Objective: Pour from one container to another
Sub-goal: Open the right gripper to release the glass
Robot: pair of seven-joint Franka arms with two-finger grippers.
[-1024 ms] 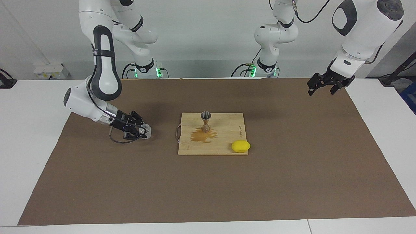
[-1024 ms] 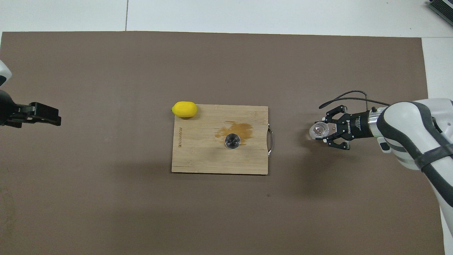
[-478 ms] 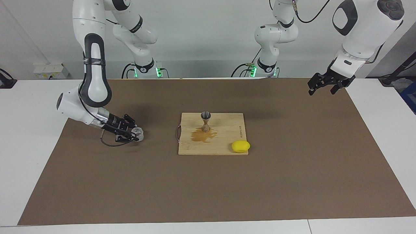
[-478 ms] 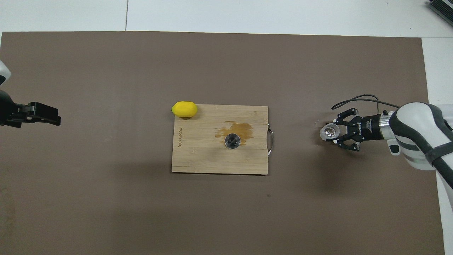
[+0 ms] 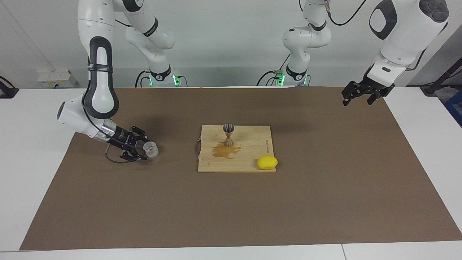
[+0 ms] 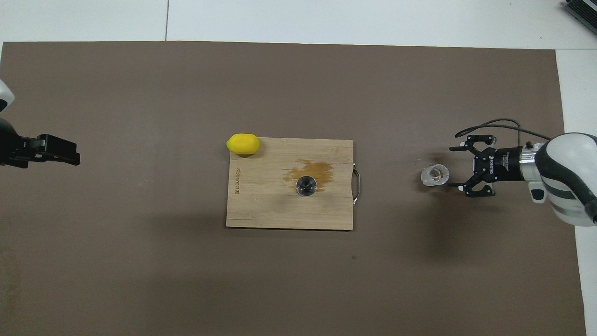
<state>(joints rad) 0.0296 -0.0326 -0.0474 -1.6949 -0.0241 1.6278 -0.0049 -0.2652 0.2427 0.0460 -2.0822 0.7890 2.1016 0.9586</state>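
The clear glass cup [image 5: 150, 149] stands on the brown mat toward the right arm's end of the table, beside the cutting board; it also shows in the overhead view [image 6: 434, 174]. My right gripper [image 5: 142, 148] is open and low, just off the cup and not touching it, as the overhead view [image 6: 456, 169] shows. The metal jigger [image 5: 228, 134] stands upright on the wooden board [image 5: 252, 141], also in the overhead view [image 6: 306, 185]. My left gripper [image 5: 356, 100] waits open, raised over the mat's edge at the left arm's end [image 6: 70, 156].
A brownish wet stain [image 5: 225, 150] lies on the board [image 6: 270, 205] beside the jigger. A yellow lemon [image 5: 267, 162] sits at the board's corner farther from the robots, toward the left arm's end [image 6: 243, 143]. The brown mat [image 5: 325, 187] covers the table.
My right gripper carried the cup a little away from the board, set it on the mat, opened and drew back from it. The left arm has not moved.
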